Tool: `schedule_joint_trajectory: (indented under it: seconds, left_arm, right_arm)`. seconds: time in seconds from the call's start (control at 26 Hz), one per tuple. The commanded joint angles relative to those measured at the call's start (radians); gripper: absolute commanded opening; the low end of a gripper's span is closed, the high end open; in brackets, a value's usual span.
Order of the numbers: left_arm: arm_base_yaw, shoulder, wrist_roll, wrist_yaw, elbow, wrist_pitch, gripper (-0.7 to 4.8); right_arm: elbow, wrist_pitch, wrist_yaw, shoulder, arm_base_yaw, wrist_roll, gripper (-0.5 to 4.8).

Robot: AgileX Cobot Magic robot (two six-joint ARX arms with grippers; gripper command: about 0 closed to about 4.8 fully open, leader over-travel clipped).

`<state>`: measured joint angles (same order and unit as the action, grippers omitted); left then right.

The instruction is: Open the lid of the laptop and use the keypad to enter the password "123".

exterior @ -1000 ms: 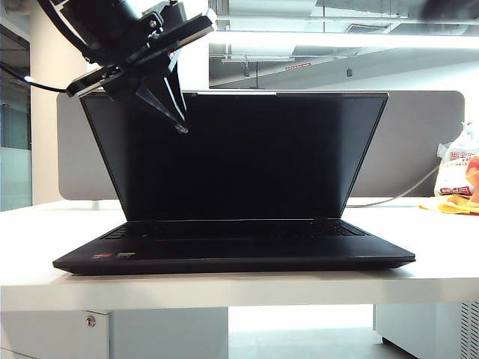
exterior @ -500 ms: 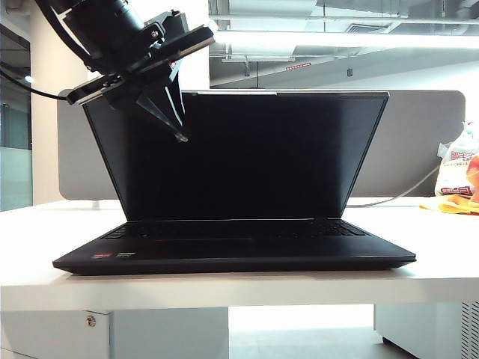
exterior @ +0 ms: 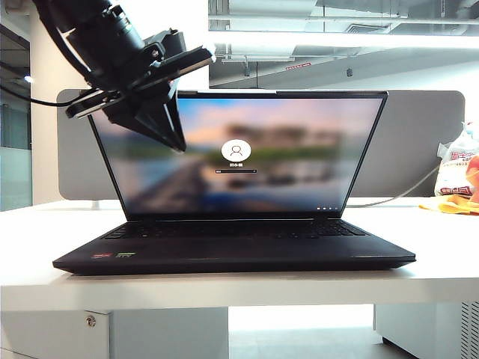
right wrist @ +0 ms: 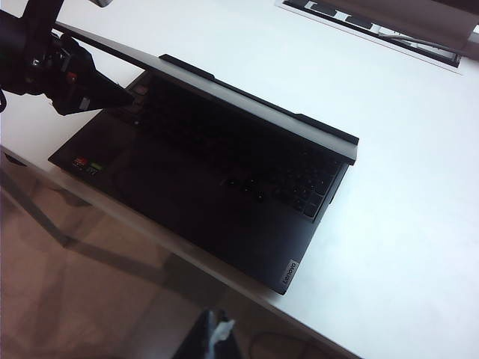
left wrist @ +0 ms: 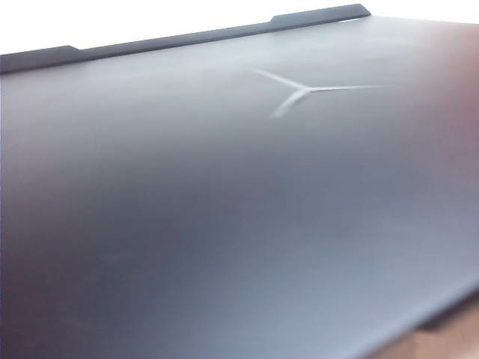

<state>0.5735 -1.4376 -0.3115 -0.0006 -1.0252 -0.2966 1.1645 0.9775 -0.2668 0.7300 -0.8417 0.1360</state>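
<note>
The laptop (exterior: 233, 250) sits at the centre of the white table (exterior: 419, 288) with its lid (exterior: 238, 153) raised but still short of upright, the screen awake and showing a blurred login page with a user icon and an entry field. The left gripper (exterior: 178, 143), fingers pinched together and holding nothing, hangs at the lid's upper corner, about ten o'clock from the screen's centre in the exterior view; whether its tips touch the panel cannot be told. Its wrist camera looks onto the lid's matte back, where the three-pointed star logo (left wrist: 303, 91) shows.

The right gripper's camera looks down from well above on the open laptop, and its jaws are shut on nothing. From there the keypad (right wrist: 303, 193) shows as the block of keys at the keyboard's end nearest the Lenovo badge (right wrist: 288, 272), with nothing near it.

By these pictures the opening step is still under way. The typing of "123" is still to come: no digit shows in the field and no finger is near the keys. A grey desk divider (exterior: 419, 142) stands behind, and a plastic bag (exterior: 458, 176) lies at three o'clock.
</note>
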Motion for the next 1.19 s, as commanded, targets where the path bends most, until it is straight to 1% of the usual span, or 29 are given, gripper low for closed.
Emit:
schedule_joint_trajectory:
  seconds: [0.04,0.23,0.42,0.5,0.62,0.81,1.08,1.19]
  left_arm:
    - [-0.029,0.0,-0.003,-0.002,-0.006,0.027,-0.06]
    - [-0.043,-0.004,0.01,0.005,-0.008,0.08,-0.06]
    - [-0.056,-0.007,0.028,0.005,-0.031,0.089,-0.06]
    - [-0.061,-0.023,0.051,0.004,-0.073,0.074,-0.06]
    - [-0.084,-0.076,0.054,0.031,-0.156,0.031,-0.06]
    - [-0.095,-0.138,0.077,0.04,-0.231,0.008,-0.06]
    - [-0.133,-0.219,0.095,0.05,-0.341,-0.006,-0.06]
    - [-0.159,-0.245,0.099,0.056,-0.383,-0.021,-0.06]
  right_arm:
    - [0.005,-0.017,-0.004,-0.001,-0.001,-0.006,-0.09]
    - [0.005,-0.018,-0.004,0.0,-0.001,-0.006,-0.09]
    - [0.005,-0.017,-0.004,0.002,-0.001,-0.006,-0.09]
    - [0.004,-0.017,-0.004,0.002,-0.001,-0.006,-0.09]
    - [0.004,-0.016,-0.004,0.002,-0.001,-0.006,-0.09]
    - [0.004,-0.008,-0.004,0.002,-0.001,-0.005,-0.09]
    - [0.004,0.006,-0.006,0.002,0.0,-0.005,-0.09]
    - [0.003,0.019,-0.029,0.002,0.0,0.0,-0.09]
